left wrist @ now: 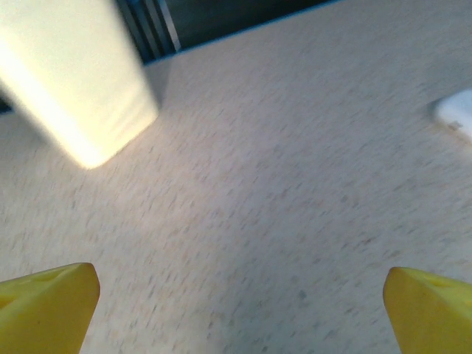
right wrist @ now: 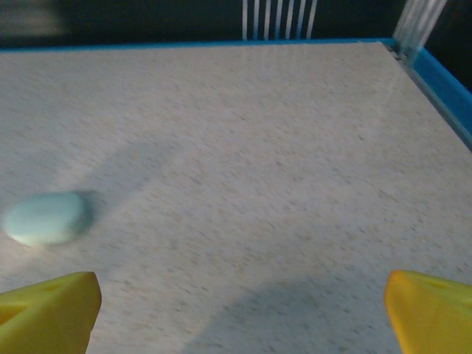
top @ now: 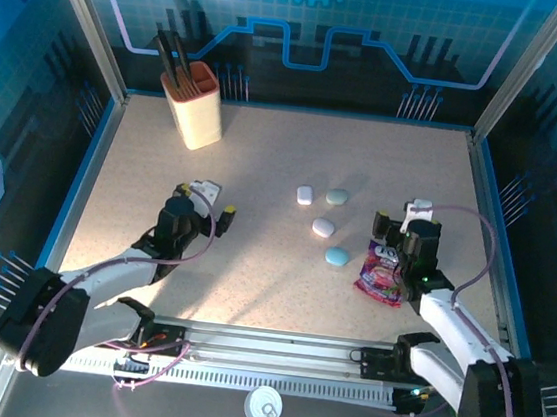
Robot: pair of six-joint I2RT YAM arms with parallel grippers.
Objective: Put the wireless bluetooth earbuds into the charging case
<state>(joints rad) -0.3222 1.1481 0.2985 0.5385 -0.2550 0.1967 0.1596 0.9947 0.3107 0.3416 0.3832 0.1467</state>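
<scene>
As both arms reach forward from their bases at the near edge of the desk, each is bent at the elbow and lies low over the surface, the left arm angled inward to the right and the right arm inward to the left. The left end effector is spread wide apart and holds nothing. In the left wrist view, its yellow tips sit in the two lower corners with bare desk between them. The right end effector is likewise wide apart and empty. In the left wrist view the pen cup is blurred and cropped at the upper left, and the white case is cut off by the right edge. In the top view the right wrist covers part of the candy packet. Individual earbuds are too small to make out. Four pebble-shaped charging cases lie on the desk between the two end effectors. The white case and the pale green case lie side by side, apart. The second white case lies nearer the bases, and the light-blue case nearer again, just beside the candy packet. In the right wrist view the pale green case lies ahead and to the left of the right end effector, not between its tips. The white case lies well to the right of the left end effector.
</scene>
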